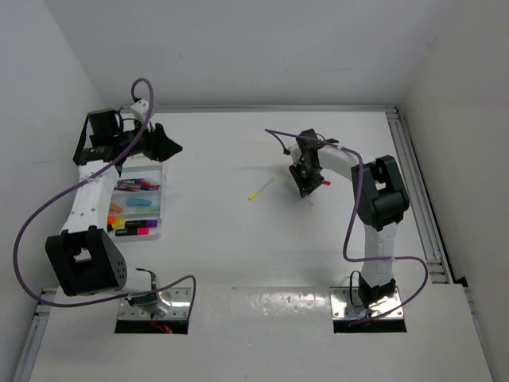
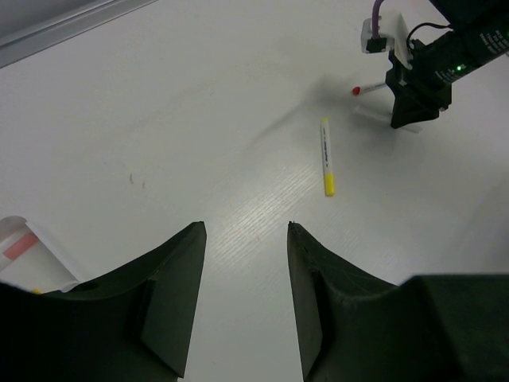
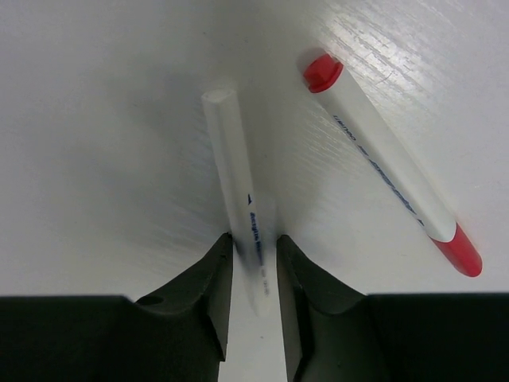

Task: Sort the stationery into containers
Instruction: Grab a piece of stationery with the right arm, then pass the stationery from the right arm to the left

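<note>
While two white-and-black arms work over a smooth, glossy white table, the sorting job stands partly done. The left arm reaches across a shallow white plastic tray at the table's left side and hides much of it. Only the tray's right-hand part shows from above, and one blurred corner in the left wrist view. Stubby highlighters in pink, orange, blue and yellow-green lie in its long compartments; their number cannot be made out.

The left tool, matte black with broad curved fingers, hangs released above bare table just beyond the tray, with nothing between its jaws. The right tool, near the table's middle, is closing around a white pen, a slim faceted barrel with blue print. The pen's near end blurs away between the fingers, and its far end points out over the table.

A red-capped pen, round and white-barrelled with red at both ends, lies on the table just beside it. A yellow-capped pen lies alone between the two tools, well apart from the tray.
</note>
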Robot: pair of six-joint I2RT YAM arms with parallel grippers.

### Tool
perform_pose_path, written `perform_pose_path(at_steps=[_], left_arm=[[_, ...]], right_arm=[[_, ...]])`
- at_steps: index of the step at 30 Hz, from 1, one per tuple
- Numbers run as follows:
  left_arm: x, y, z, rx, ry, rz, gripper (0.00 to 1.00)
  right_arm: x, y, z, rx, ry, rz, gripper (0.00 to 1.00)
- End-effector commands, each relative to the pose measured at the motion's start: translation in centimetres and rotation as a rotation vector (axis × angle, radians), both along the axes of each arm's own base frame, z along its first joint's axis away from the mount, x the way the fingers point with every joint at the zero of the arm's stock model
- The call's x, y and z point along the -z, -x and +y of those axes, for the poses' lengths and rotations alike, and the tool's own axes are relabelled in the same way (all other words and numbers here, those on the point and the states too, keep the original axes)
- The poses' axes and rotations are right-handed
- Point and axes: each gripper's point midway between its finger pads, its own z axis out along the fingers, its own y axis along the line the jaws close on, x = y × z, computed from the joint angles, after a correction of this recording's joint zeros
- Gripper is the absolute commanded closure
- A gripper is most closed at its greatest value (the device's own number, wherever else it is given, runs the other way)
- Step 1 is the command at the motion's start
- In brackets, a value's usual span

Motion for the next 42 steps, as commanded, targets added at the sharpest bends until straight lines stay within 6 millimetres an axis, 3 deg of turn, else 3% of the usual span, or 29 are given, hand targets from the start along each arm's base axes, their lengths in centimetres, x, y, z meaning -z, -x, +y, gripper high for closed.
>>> perform_pose_path(at_steps=[1,5,9,12,17,18,21,22,24,32,36,42], left_arm=[[-2.2,0.5,-0.4,0.016,0.024,-0.066,0.49],[-2.2,1.1,-0.6,0.012,0.106,-0.022,0.5],[-2.9,2.2,-1.7,0.039,0.214,-0.058,0.5],[-3.3,3.6,-2.8,0.051,0.276,-0.102,0.5],[-2.8,5.6,-5.5,0.054,0.423,-0.025,0.49],[-1.3,5.8,-6.1,0.03,0.461,0.027,0.49],[0.2,6.5,-7.6,-0.018,0.615,0.138,0.48],[-0.4,6.7,-8.2,-0.024,0.693,0.157,0.48],[0.8,7.0,-9.1,-0.069,0.788,0.224,0.46],[-1.2,7.6,-15.2,0.08,0.791,0.21,0.38],[-2.5,6.6,-16.6,0.112,0.795,0.184,0.37],[-2.7,5.4,-17.6,0.12,0.792,0.181,0.36]], right_arm=[[0.3,-0.6,0.7,-0.021,-0.017,-0.006,0.73],[-0.2,-0.1,1.3,-0.005,-0.064,-0.006,0.86],[-2.2,0.4,2.9,0.007,-0.187,-0.024,0.97],[-5.5,0.3,4.8,0.002,-0.334,-0.048,1.0],[-13.4,0.6,8.8,-0.038,-0.673,-0.075,1.0],[-14.4,0.7,9.3,-0.037,-0.717,-0.079,1.0],[-17.9,1.2,11.4,-0.043,-0.89,-0.082,1.0],[-19.8,1.2,12.2,-0.049,-0.962,-0.093,1.0],[-20.7,1.8,13.2,-0.033,-1.017,-0.056,1.0],[-23.9,3.7,16.9,-0.103,-1.139,0.006,1.0],[-24.0,4.9,18.1,-0.133,-1.148,0.037,1.0],[-24.3,5.8,18.8,-0.161,-1.155,0.053,1.0]])
